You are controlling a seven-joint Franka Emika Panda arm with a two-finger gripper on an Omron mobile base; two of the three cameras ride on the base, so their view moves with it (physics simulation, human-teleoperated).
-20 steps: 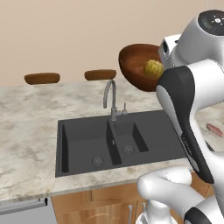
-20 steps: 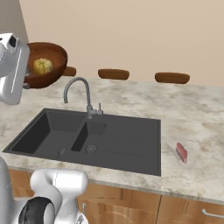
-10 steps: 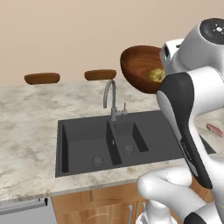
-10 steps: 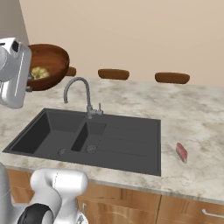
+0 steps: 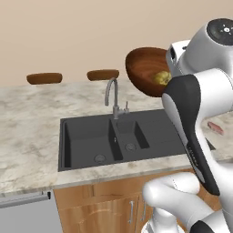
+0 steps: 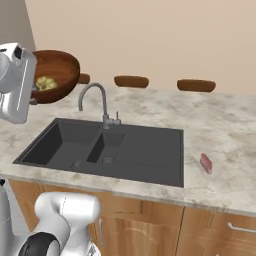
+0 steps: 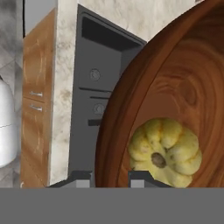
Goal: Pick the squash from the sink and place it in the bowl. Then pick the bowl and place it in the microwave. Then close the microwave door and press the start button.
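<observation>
Bowl (image 5: pixel 148 70) noted in the left base view, held aloft above the counter (image 5: pixel 32 113) behind the sink (image 5: pixel 118 136), tilted with its opening toward the camera, squash (image 5: pixel 160 78) resting low inside against the wall. Gripper itself hidden behind the white arm there; grip on the near rim inferred only. Faucet (image 5: pixel 111 98) standing below and left of the load, well apart from it. Right base view: bowl (image 6: pixel 56 75) carried at the far left, above the counter edge beside the sink (image 6: pixel 107 147), squash (image 6: pixel 46 83) inside, small red item (image 6: pixel 205 162) lying on the counter to the right, well clear. Hand view: gripper (image 7: pixel 109 177) seen with one tip outside and one inside the bowl (image 7: pixel 175 87) rim, jaws closed down on the wall between them; squash (image 7: pixel 165 151) sitting just beyond the inner tip, touching the bowl floor; sink (image 7: pixel 98 92) far beneath. Microwave not located in any view; direction from the load to it cannot be told. Judged: carry phase under way, tilt a spill risk for the squash.
</observation>
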